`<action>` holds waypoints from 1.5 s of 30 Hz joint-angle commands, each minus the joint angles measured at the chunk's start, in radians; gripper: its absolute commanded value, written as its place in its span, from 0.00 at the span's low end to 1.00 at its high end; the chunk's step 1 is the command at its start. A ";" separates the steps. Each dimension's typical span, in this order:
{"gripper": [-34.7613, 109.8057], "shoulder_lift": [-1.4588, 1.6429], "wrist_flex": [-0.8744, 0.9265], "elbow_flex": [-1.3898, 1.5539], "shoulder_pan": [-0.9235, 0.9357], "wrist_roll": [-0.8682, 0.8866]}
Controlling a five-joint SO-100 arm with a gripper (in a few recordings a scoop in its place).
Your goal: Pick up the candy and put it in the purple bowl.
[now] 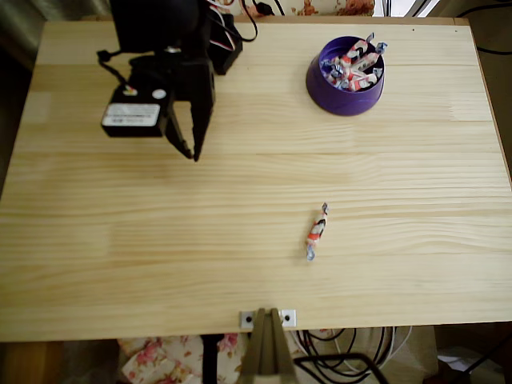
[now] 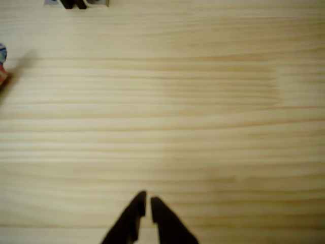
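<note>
On the pale wooden worktop (image 1: 120, 240) a single candy (image 1: 317, 231) lies loose in the overhead view, its orange-red and white wrapper angled slightly off upright, well apart from everything else. The purple bowl (image 1: 346, 76) stands near the far right corner and already holds several candies of the same kind, heaped so that one twisted end pokes above the rim. The black hand (image 1: 192, 144) hangs over the left part of the worktop, well away from both candy and bowl, its tips pointing down at bare wood. In the wrist view the two fingers (image 2: 133, 216) are drawn nearly together with only a thin slit between them and nothing gripped, so the hand is clenched and empty; the candy shows as a blurred scrap (image 2: 2, 71) at the left edge. The pick-up appears not yet begun: the hand likely needs to swing toward the candy and spread before descending.
</note>
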 commanded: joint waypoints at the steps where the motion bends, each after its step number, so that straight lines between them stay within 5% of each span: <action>1: 0.24 0.014 0.018 -0.026 0.011 0.002; 45: 0.24 0.014 0.018 -0.026 0.020 0.009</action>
